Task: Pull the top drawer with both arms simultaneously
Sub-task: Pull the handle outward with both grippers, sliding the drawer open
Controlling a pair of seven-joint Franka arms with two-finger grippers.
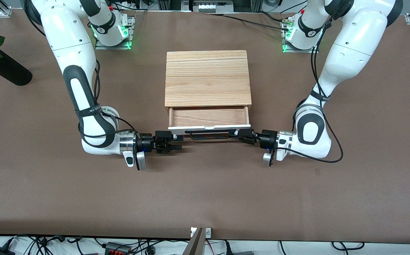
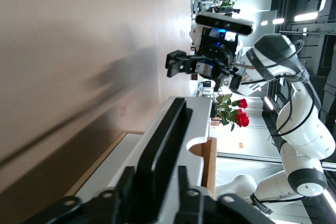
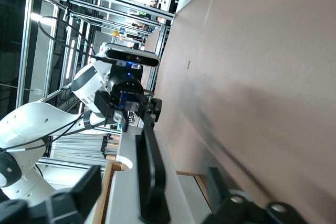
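The top drawer (image 1: pixel 208 117) stands partly pulled out of the wood-grain box (image 1: pixel 208 78), showing its reddish-brown inside. Its white front panel (image 1: pixel 210 126) carries the long black bar handle (image 1: pixel 208 135). My left gripper (image 1: pixel 237 134) is at the handle's end toward the left arm. In the left wrist view its fingers (image 2: pixel 130 182) straddle the handle (image 2: pixel 168 135) with a small gap on one side. My right gripper (image 1: pixel 177 142) is open wide just off the handle's other end, over the table. In the right wrist view the handle (image 3: pixel 149 171) ends between its spread fingers (image 3: pixel 89 182).
A black vase (image 1: pixel 4 69) with red roses lies on the table toward the right arm's end, near the bases. Both forearms lie low over the brown table (image 1: pixel 205 191) on either side of the drawer front. Cables run along the table's front edge.
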